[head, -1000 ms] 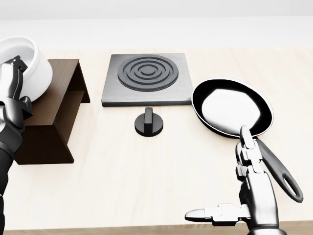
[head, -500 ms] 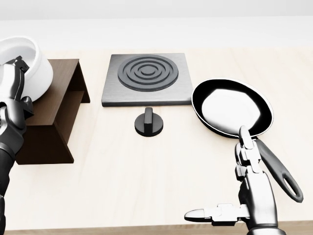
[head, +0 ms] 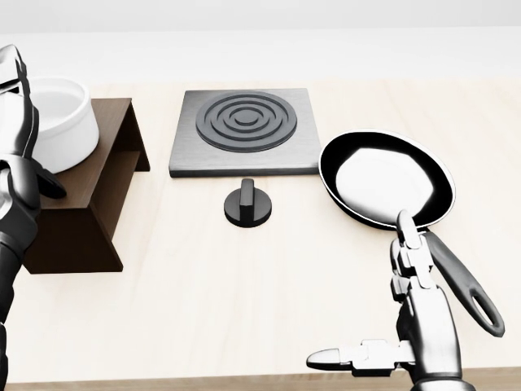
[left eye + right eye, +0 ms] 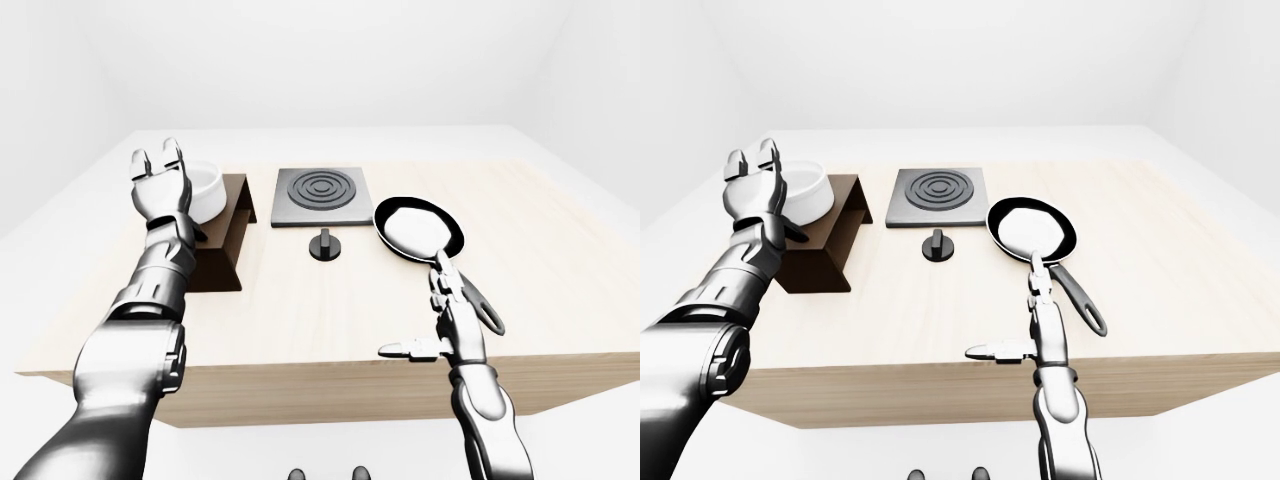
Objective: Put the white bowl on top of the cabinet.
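Simulated kitchen mock-up: light wood counter [image 4: 330, 320] carrying a single-ring hob plate [image 3: 242, 130] with separate black knob [image 3: 247, 203], black frying pan [image 3: 387, 179], small dark wood cabinet [image 3: 85, 191]. Surroundings plain white, featureless render.

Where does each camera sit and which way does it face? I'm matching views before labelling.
Head view: on the head, looking steeply down at the table; the left hand at its left edge beside the white bowl on the cabinet, the right hand low right.
Left-eye view: on the head, looking out wider over the whole table; both arms show.
Right-eye view: nearly the same, shifted sideways.
All share the burner plate, knob and frying pan.
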Motion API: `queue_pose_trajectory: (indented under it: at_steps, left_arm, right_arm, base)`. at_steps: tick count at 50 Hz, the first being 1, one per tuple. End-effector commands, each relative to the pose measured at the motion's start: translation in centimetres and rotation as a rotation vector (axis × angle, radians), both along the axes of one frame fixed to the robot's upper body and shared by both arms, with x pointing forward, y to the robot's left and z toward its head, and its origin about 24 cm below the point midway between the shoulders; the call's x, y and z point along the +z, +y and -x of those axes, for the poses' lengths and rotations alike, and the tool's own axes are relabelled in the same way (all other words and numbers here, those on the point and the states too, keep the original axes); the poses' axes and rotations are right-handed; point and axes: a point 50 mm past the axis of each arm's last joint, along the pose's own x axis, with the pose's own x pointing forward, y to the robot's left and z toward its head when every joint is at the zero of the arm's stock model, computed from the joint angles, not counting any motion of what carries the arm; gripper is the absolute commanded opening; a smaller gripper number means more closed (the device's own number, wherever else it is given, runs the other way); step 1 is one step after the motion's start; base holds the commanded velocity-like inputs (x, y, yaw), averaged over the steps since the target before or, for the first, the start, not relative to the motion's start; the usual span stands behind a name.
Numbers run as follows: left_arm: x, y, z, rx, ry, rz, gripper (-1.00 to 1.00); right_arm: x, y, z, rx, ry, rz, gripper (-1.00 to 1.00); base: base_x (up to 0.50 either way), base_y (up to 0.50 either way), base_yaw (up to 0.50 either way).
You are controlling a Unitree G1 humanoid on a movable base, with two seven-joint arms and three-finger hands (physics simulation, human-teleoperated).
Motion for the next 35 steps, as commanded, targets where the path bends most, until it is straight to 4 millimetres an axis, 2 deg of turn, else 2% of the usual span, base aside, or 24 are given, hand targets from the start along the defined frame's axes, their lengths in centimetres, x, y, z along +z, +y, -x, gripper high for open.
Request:
queue_pose_trajectory:
  at_steps: [1, 12, 21, 27, 31, 35]
  left_arm:
    - [-0.5, 0.2, 0.1, 0.003, 0.024, 0.001, 1.0]
    - [-0.1, 0.6, 0.2, -0.003, 0.027, 0.02, 1.0]
    - [1.8, 0.0, 0.6, -0.084, -0.027, -0.01, 1.0]
    - [3.6, -1.4, 2.8, -0.189, -0.062, -0.064, 1.0]
    - [4.1, -2.1, 4.0, -0.217, -0.057, -0.094, 1.0]
    - [5.1, -3.4, 6.2, -0.258, -0.065, -0.147, 1.0]
  right_arm:
    - [-0.1, 0.1, 0.0, 0.003, 0.002, 0.001, 1.0]
    - [-0.1, 0.2, -0.1, 0.006, 0.006, 0.003, 1.0]
    - [-0.2, 0.3, 0.0, 0.01, 0.01, 0.005, 1.0]
    - [-0.3, 0.4, 0.0, 0.013, 0.012, 0.005, 1.0]
    - [-0.2, 0.4, 0.1, 0.014, 0.011, 0.005, 1.0]
    - [-0.1, 0.4, 0.2, 0.015, 0.007, 0.004, 1.0]
  base:
    - [0.0, 0.0, 0.0]
    - [0.0, 0.0, 0.0]
    - [0.0, 0.0, 0.0]
    - [0.0, 0.0, 0.0]
    - [0.0, 0.0, 0.0]
    - [0.0, 0.0, 0.0]
